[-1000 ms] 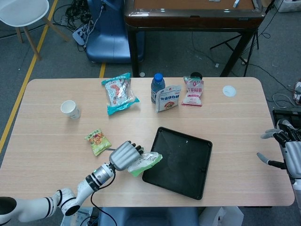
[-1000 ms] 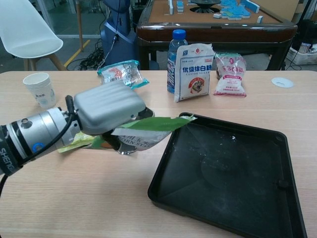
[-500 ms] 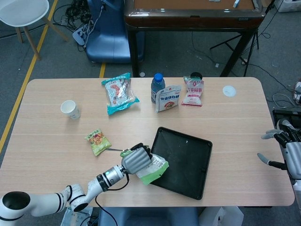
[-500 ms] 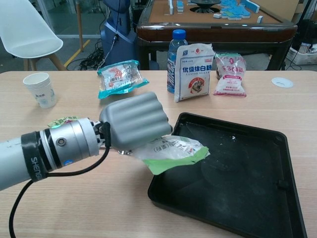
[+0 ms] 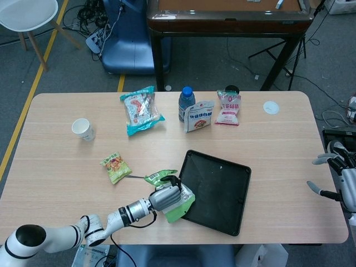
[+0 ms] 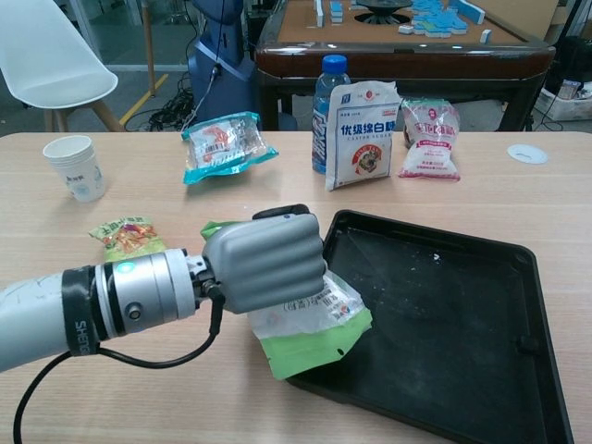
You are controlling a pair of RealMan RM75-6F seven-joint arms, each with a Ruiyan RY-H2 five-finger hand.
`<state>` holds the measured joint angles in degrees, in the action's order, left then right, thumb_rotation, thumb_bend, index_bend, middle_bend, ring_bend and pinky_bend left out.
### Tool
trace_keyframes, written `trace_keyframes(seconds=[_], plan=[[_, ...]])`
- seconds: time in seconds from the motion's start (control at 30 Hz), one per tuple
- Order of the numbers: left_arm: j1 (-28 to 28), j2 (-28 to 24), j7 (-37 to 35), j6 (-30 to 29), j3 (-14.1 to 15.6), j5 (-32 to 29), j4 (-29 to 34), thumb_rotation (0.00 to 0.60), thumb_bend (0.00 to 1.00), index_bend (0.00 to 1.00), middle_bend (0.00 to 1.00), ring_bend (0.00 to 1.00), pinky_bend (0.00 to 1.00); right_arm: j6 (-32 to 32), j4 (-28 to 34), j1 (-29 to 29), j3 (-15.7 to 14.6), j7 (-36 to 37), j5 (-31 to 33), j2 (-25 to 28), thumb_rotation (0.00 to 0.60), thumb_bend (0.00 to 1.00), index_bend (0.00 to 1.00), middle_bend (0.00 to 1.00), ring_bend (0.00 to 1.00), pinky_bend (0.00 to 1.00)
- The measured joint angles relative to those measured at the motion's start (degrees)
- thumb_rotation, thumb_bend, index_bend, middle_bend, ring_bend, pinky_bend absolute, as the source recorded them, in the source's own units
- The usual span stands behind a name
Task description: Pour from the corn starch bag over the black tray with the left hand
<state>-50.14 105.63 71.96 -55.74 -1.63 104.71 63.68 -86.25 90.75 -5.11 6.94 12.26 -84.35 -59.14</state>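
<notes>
Gripping the tipped corn starch bag (image 6: 310,324) over the black tray (image 6: 462,314), left hand (image 6: 264,262); spill possibly none.

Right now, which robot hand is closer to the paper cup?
Left. The left hand grips the green bag at the tray's near-left edge, some way from the paper cup. The right hand hangs beyond the table's far right edge.

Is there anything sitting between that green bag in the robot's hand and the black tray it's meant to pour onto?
Nothing visible does. The left hand grips the corn starch bag, whose lower end already hangs over the near-left edge of the black tray. Three other bags and the water bottle stand beyond the tray's far side.
</notes>
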Motion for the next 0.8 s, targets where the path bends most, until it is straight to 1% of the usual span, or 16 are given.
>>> trace_keyframes(seconds=[0.17, 0.27, 0.5, 0.6, 0.8], plan=[[1.22, 0.23, 5.67, 0.05, 0.18, -0.27, 0.23, 0.6, 0.3, 0.52, 0.7, 0.66, 0.75, -0.28, -0.13, 0.11, 0.1, 0.06, 0.01, -0.14, 0.6, 0.1, 0.41, 0.34, 0.15, 0.18], [2.46, 0.49, 10.84, -0.03, 0.04, -0.9, 0.52, 0.6, 0.31, 0.52, 0.69, 0.65, 0.75, -0.31, -0.16, 0.22, 0.08, 0.04, 0.12, -0.18, 0.6, 0.1, 0.41, 0.34, 0.15, 0.18], [6.69, 1.53, 26.67, 0.08, -1.18, -4.97, 3.32, 0.6, 0.33, 0.51, 0.69, 0.64, 0.75, -0.51, -0.33, 0.5, 0.08, 0.25, 0.32, -0.32, 0.6, 0.1, 0.41, 0.34, 0.15, 0.18], [8.08, 1.77, 30.39, 0.55, -1.58, -7.04, 5.43, 0.6, 0.33, 0.51, 0.69, 0.64, 0.74, -0.54, -0.45, 0.62, 0.09, 0.37, 0.44, -0.36, 0.6, 0.1, 0.41, 0.34, 0.15, 0.18], [9.19, 1.88, 33.84, 0.81, -1.41, -8.16, 6.94, 0.6, 0.36, 0.49, 0.69, 0.64, 0.73, -0.66, -0.57, 0.72, 0.17, 0.55, 0.47, -0.49, 0.6, 0.1, 0.41, 0.34, 0.16, 0.18]])
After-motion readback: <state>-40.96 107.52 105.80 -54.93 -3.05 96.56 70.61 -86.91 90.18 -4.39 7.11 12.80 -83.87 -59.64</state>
